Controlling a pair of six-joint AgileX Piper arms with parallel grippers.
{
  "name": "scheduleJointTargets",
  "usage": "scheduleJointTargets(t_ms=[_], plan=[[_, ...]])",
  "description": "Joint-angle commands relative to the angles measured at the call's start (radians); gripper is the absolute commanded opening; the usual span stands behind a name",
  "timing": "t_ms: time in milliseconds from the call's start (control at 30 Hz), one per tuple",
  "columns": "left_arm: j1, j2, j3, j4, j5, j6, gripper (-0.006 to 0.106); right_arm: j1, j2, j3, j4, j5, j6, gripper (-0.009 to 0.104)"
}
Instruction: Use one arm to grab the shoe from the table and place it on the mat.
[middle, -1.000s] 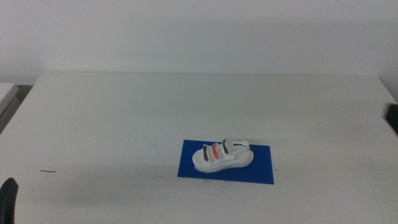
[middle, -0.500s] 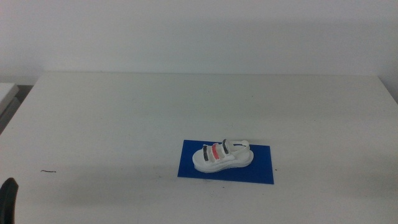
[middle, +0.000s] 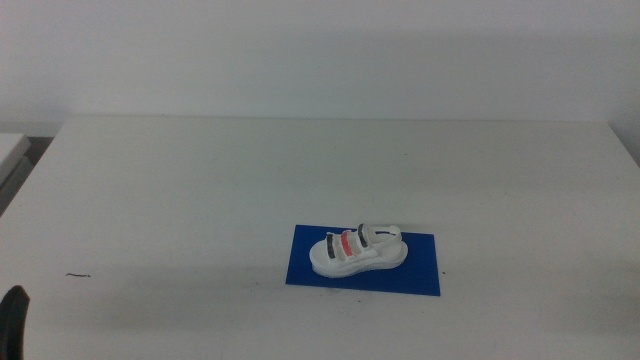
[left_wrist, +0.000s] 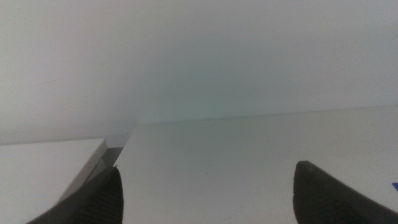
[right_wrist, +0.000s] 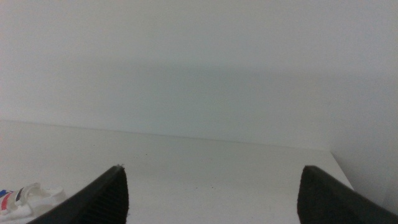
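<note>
The small white shoe with dark straps and one red strap lies on the dark blue mat on the white table, right of the middle. No gripper touches it. My left gripper is open and empty; only a dark tip of it shows at the middle view's lower left corner. My right gripper is open and empty, out of the middle view. A bit of the shoe shows in the right wrist view.
A small dark mark lies on the table at the front left. A second white surface stands beyond the table's left edge, with a gap between. The white wall rises behind the table.
The dark part of the right arm at the middle view's right edge has gone out of view. The left gripper tip has not moved. The shoe and mat have not moved.
</note>
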Motion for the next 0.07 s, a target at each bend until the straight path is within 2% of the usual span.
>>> scheduleJointTargets(t_ms=[0,33], plan=[[0.0,0.005,0.0,-0.004,-0.013,-0.001,0.094,-0.008,-0.005,0.004,-0.012,-0.003,-0.004,0.093],[0.0,0.005,0.0,-0.004,-0.013,-0.001,0.094,-0.008,-0.005,0.004,-0.012,-0.003,-0.004,0.093]])
